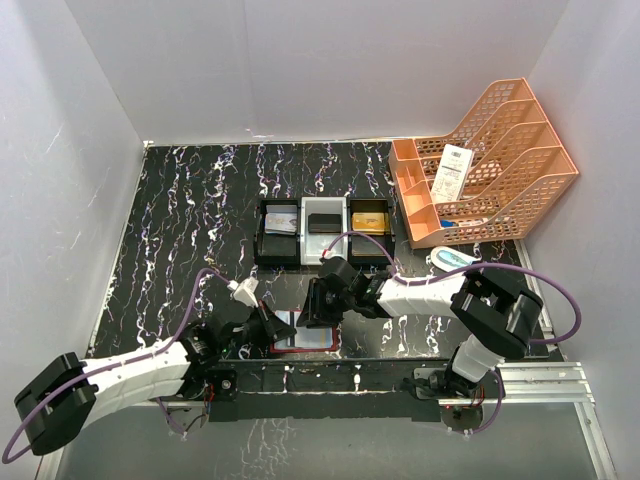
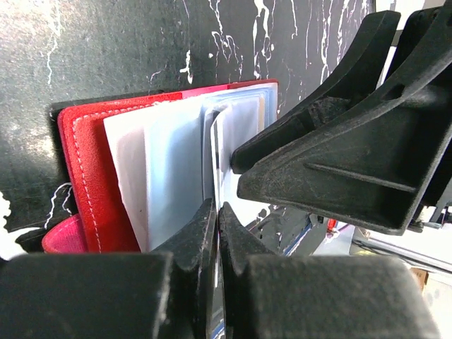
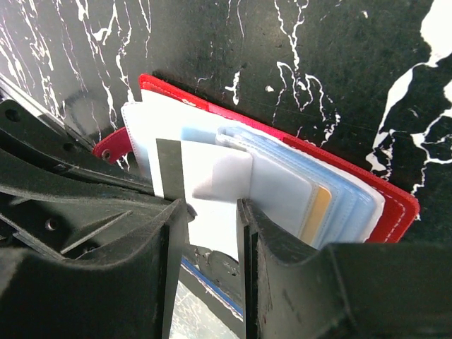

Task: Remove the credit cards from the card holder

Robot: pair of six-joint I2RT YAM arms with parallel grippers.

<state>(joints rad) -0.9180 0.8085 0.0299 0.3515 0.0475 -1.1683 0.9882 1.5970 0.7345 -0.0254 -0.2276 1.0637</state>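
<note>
Closest up, left fingers [image 2: 206,222] pinched nearly shut on the edge of a white card in the card holder [image 2: 85,162]. Opposite, right fingers [image 3: 251,240] parted narrowly, the same card [image 3: 212,191] with its black stripe showing in the gap. Red holder spread open on the bench [image 1: 180,220] at its near edge, between both arms. Further credit cards [image 3: 318,205], pale blue and orange-gold, tucked in its sleeves. Beyond, tray [image 1: 308,240] and orange rack [image 1: 480,160].

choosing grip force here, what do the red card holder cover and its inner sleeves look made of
The card holder cover: red leather or faux leather, hard to tell which. It has a smooth, low-sheen face with white stitching along the edge. The clear sleeves: thin flexible transparent plastic, slightly glossy. An orange card shows through, and the leaves fan and curl.
</note>
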